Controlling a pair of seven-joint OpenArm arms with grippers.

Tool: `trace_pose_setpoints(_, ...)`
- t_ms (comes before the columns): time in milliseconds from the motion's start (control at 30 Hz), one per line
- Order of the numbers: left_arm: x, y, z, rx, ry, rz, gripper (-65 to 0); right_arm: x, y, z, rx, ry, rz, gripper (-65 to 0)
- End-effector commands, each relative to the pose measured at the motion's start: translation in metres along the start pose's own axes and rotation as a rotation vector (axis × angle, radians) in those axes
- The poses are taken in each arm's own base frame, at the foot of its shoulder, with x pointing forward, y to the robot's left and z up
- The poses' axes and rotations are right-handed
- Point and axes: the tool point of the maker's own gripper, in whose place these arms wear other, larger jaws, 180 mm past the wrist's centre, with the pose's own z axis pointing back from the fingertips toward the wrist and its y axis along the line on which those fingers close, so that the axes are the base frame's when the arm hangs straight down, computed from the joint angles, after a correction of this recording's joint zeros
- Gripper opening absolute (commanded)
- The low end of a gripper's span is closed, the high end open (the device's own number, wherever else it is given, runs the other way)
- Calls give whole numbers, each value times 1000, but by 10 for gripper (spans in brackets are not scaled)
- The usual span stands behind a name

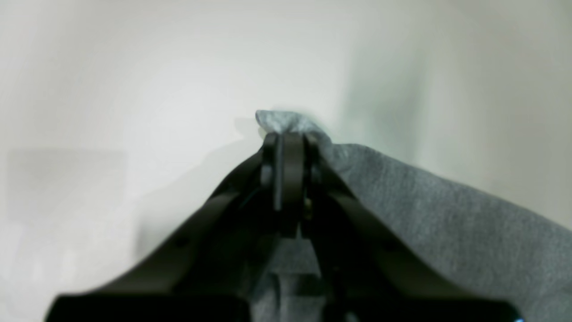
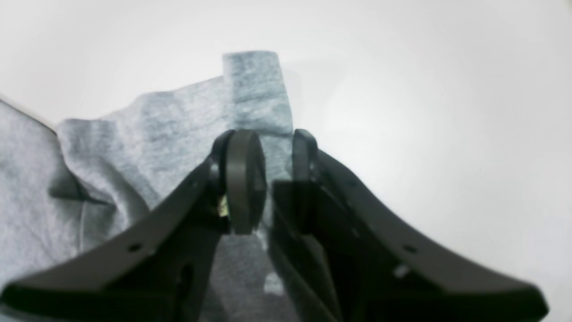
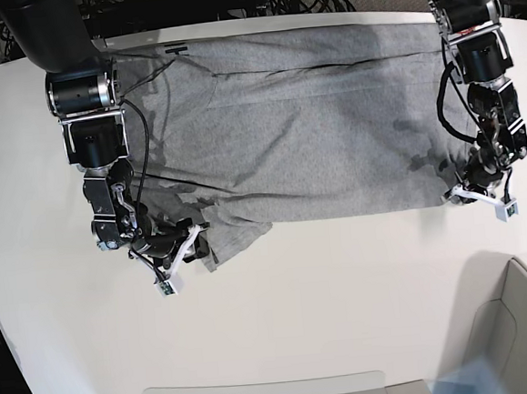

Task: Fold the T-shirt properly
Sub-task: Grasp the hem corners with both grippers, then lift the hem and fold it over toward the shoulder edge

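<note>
Left gripper (image 1: 288, 138) pinching the T-shirt (image 3: 314, 138) (hem corner), right gripper (image 2: 268, 143) spread.

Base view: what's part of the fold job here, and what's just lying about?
Job:
- heather-grey cotton T-shirt, spread flat
- left gripper, shut on a shirt corner
- right gripper, jaws apart over a sleeve

Lying about:
- white table
- grey bin, at the table's corner

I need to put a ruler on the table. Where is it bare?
Bare: the wide strip of table between the T-shirt and the near edge. Crowded: the far half under the shirt, with the right gripper and left gripper at its near corners.
</note>
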Motion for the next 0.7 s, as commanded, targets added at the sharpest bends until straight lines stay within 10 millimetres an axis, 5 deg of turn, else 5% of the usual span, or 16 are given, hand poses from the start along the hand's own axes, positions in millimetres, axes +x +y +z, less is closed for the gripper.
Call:
trace_pose_setpoints(0, 25, -1, 5, -6, -61, -3, -650, -3, 0, 1, 0, 53, 46, -506)
trace_pose_setpoints(100, 25, -1, 5, -7, -59, -5, -650, -11, 8, -3, 9, 101, 110, -522)
trace_pose_setpoints(200, 25, -2, 4, -8, -58, -8, -650, -21, 18, -7, 21, 145, 182, -646)
trace_pose_setpoints(367, 22, -6, 3, -15, -55, -3, -650, -11, 15, -5, 14, 135, 202, -650)
trace_pose_setpoints(667, 28, -9, 4, -21, -68, 1, -650, 77, 4, 20, -37, -39, 301, -650)
